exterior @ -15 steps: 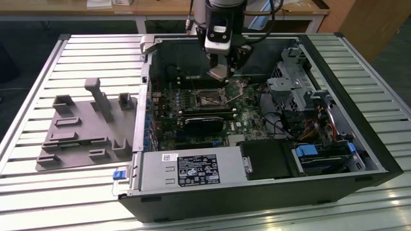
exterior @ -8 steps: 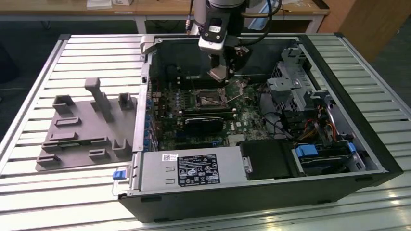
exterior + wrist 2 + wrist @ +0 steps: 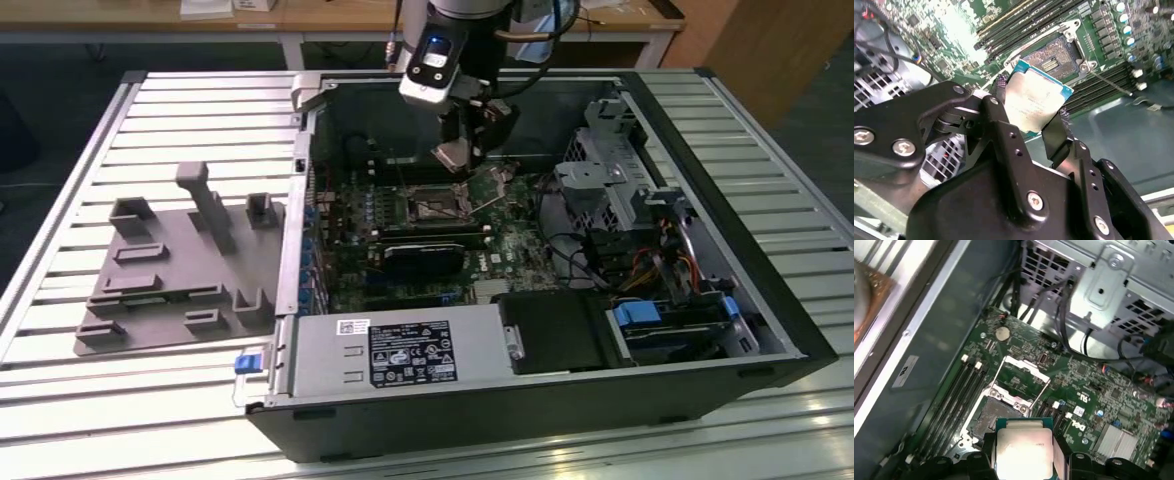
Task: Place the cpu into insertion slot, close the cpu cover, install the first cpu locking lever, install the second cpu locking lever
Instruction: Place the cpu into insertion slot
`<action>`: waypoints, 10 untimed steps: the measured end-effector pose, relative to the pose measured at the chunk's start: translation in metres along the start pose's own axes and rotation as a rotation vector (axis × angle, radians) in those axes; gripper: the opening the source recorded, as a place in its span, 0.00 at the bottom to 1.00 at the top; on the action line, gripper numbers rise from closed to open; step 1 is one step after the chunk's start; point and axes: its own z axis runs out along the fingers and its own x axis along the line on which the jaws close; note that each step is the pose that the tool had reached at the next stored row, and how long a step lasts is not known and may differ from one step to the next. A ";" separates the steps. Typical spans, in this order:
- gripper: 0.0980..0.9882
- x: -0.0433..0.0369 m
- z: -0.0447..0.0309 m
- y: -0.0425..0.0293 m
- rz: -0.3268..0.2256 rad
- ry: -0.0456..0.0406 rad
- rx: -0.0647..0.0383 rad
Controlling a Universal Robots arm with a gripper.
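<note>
In the exterior view my gripper (image 3: 454, 158) hangs inside the open computer case, shut on the cpu (image 3: 451, 157), a small silver-grey square chip. It hovers just above and behind the insertion slot (image 3: 435, 207) on the green motherboard. In both wrist views the black fingers (image 3: 1056, 132) clamp two opposite edges of the cpu (image 3: 1036, 102) (image 3: 1024, 452), which is tilted and apart from the board. The insertion slot (image 3: 1055, 57) (image 3: 985, 420) lies bare, its dark contact field showing. The cpu cover (image 3: 1026, 369) is swung up and open, with thin wire levers raised beside it.
A black finned block (image 3: 427, 255) sits in front of the socket. A grey power supply (image 3: 400, 350) fills the case front, and a metal drive cage (image 3: 601, 170) with cables stands on the exterior view's right. A grey fixture plate (image 3: 174, 260) lies on the slatted table.
</note>
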 end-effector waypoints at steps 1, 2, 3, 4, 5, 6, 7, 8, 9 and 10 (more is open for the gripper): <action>0.49 0.0000 0.0002 0.0000 0.018 -0.0016 0.000; 0.49 0.0000 0.0005 0.0000 0.036 -0.0032 0.001; 0.49 0.0000 0.0007 -0.0001 0.054 -0.0048 0.001; 0.49 0.0000 0.0011 -0.0001 0.073 -0.0065 0.001; 0.49 0.0001 0.0015 -0.0001 0.091 -0.0082 0.002; 0.49 0.0001 0.0023 -0.0002 0.109 -0.0098 0.002; 0.49 0.0001 0.0031 -0.0003 0.127 -0.0114 0.002; 0.49 0.0001 0.0039 -0.0003 0.145 -0.0130 0.003; 0.49 0.0001 0.0047 -0.0004 0.163 -0.0146 0.003; 0.49 0.0001 0.0056 -0.0005 0.181 -0.0162 0.003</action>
